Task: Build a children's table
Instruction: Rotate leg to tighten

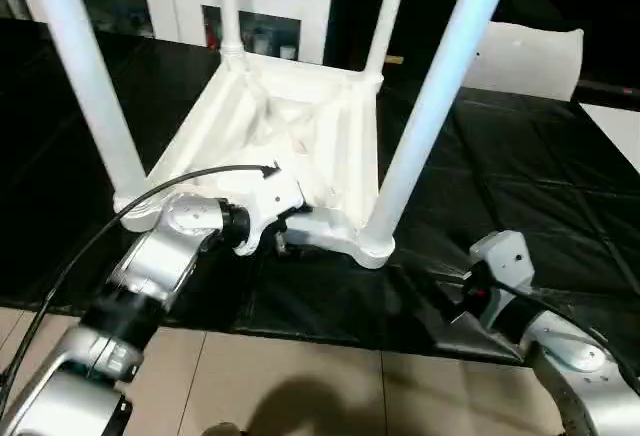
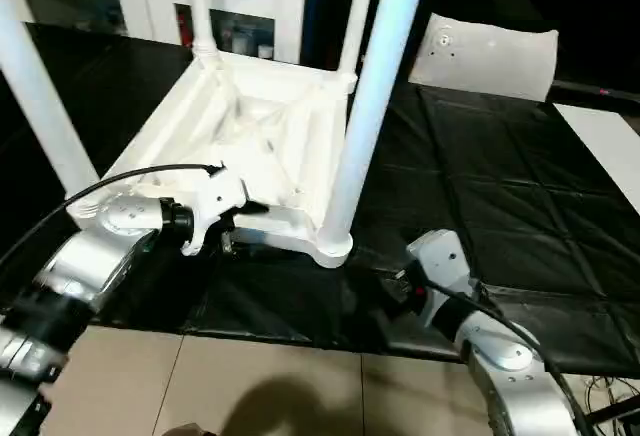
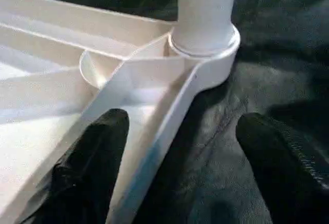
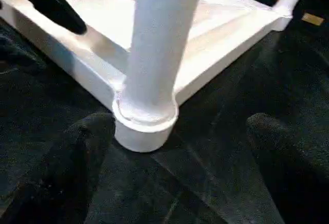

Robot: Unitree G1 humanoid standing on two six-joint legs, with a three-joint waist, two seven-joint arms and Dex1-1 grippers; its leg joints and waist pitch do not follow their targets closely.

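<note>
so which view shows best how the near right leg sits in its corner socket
The right wrist view: the white tapered round leg stands in the round corner socket, seam visible all round. The left wrist view shows that joint whole, the leg above it cropped; the eye views show it small.

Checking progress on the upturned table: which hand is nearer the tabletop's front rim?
Left. The left hand straddles the tabletop rim, open; the right hand waits off its near corner, open.
</note>
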